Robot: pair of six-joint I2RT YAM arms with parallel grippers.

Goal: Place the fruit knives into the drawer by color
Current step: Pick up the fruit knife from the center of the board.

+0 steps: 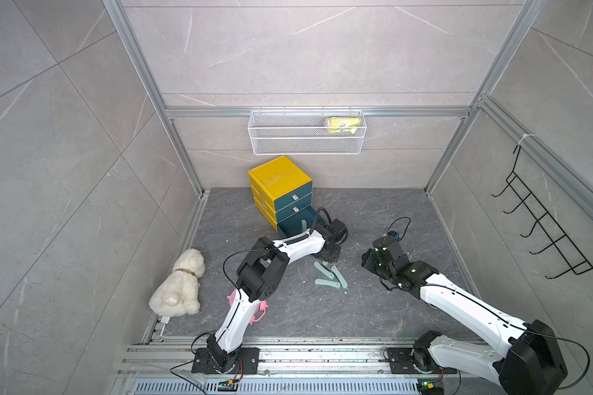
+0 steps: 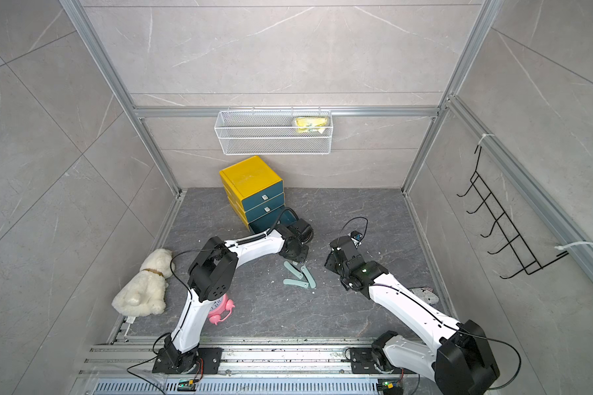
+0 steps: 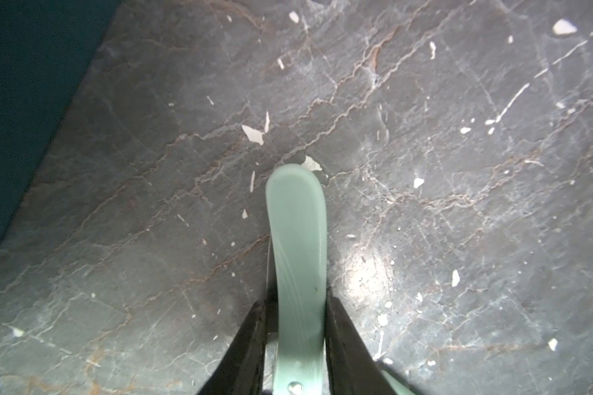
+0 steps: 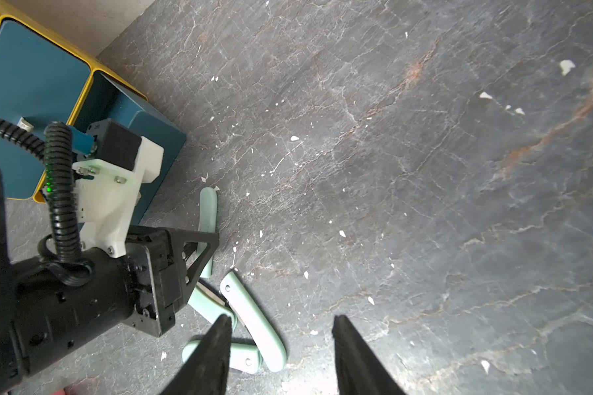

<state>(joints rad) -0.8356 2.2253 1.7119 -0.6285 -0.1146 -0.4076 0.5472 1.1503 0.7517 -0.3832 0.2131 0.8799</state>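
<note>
My left gripper (image 3: 295, 304) is closing on a pale teal fruit knife (image 3: 297, 222), whose rounded free end sticks out past the fingertips over the dark floor. In the right wrist view this knife (image 4: 208, 212) lies beside the open bottom drawer (image 4: 151, 130). The yellow chest (image 1: 279, 184) stands at the back, its bottom drawer (image 1: 298, 227) pulled out with a teal knife (image 1: 303, 224) inside. Three more teal knives (image 1: 329, 277) (image 2: 298, 277) lie crossed on the floor just on the near side of the left gripper (image 1: 329, 260). My right gripper (image 4: 278, 321) hovers part open to the right of them, holding nothing.
A white plush dog (image 1: 182, 284) lies at the left, and a pink toy (image 2: 220, 309) sits under the left arm. A white wire basket (image 1: 305, 136) with a yellow pack hangs on the back wall. On the right wall hangs a black hook rack (image 1: 545, 232). White flakes dot the floor.
</note>
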